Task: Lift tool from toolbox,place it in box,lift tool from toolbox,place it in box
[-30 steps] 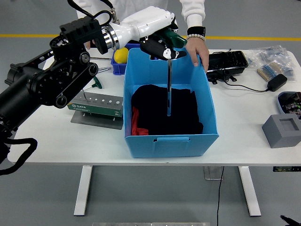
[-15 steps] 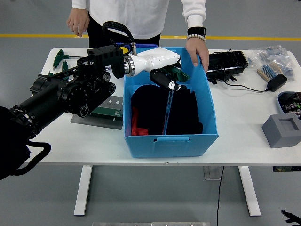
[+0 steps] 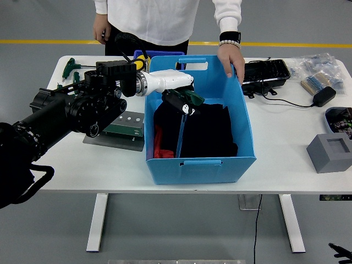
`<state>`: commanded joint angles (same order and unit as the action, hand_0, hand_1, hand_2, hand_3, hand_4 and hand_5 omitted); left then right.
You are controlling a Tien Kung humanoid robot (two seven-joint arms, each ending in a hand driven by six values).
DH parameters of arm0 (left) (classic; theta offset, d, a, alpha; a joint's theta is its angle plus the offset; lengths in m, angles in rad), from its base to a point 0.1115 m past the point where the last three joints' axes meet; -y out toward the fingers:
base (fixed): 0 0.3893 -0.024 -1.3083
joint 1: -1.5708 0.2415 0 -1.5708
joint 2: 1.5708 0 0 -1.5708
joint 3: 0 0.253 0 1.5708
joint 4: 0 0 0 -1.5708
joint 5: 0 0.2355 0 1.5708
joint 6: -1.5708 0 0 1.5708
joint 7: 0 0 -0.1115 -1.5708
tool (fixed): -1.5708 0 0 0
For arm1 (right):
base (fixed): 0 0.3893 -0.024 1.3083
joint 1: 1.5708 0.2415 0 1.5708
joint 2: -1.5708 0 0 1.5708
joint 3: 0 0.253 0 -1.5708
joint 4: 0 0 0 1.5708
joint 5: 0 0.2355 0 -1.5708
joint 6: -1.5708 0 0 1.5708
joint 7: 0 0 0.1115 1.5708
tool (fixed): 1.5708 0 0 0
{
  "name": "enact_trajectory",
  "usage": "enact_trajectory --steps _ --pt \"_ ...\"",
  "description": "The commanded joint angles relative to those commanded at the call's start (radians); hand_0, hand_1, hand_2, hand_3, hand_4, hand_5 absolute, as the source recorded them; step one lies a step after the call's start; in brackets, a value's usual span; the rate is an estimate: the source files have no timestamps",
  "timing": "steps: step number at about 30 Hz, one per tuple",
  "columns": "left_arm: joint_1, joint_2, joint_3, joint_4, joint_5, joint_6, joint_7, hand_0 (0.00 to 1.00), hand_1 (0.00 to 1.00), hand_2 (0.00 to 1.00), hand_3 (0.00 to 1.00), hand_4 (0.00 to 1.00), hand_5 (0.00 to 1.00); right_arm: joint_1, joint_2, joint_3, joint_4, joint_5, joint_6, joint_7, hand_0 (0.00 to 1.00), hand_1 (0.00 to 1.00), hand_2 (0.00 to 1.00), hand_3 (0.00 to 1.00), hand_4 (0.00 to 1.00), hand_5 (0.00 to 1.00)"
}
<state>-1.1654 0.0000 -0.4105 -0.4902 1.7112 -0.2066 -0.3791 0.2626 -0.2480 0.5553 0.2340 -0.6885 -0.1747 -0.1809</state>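
- Over the box's left half, the left hand grips a tool by its green handle.
- Its thin shaft slants down into the box, the tip near the front wall, above black cloth.
- Left of the box, the toolbox lies on the table, partly hidden by the arm.
- At the table's far edge a person's hand rests on the box's back right rim.
- More green-handled tools lie at the far left corner.
- A grey block sits near the right edge.
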Motion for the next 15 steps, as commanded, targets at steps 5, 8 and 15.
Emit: enact_trajectory --steps 5,8,15 --pt "-0.001 0.000 0.018 -0.012 -0.017 -0.004 -0.007 0.407 0.382 0.457 0.506 0.905 0.690 0.002 -0.001 -0.001 0.001 0.001 0.000 0.000 0.617 0.598 0.668 0.543 0.776 0.652" --pt "-0.004 0.000 0.017 -0.023 -0.019 0.002 -0.016 0.484 0.532 0.602 0.629 0.912 0.687 0.005 -0.002 -0.001 0.001 0.001 0.000 0.000 0.618 0.597 0.668 0.541 0.776 0.653" --pt "-0.025 0.000 -0.020 -0.052 -0.007 0.040 -0.047 0.548 0.592 0.664 0.658 0.924 0.690 0.008 -0.005 0.001 0.001 -0.003 0.000 0.000 0.618 0.597 0.668 0.541 0.776 0.653"
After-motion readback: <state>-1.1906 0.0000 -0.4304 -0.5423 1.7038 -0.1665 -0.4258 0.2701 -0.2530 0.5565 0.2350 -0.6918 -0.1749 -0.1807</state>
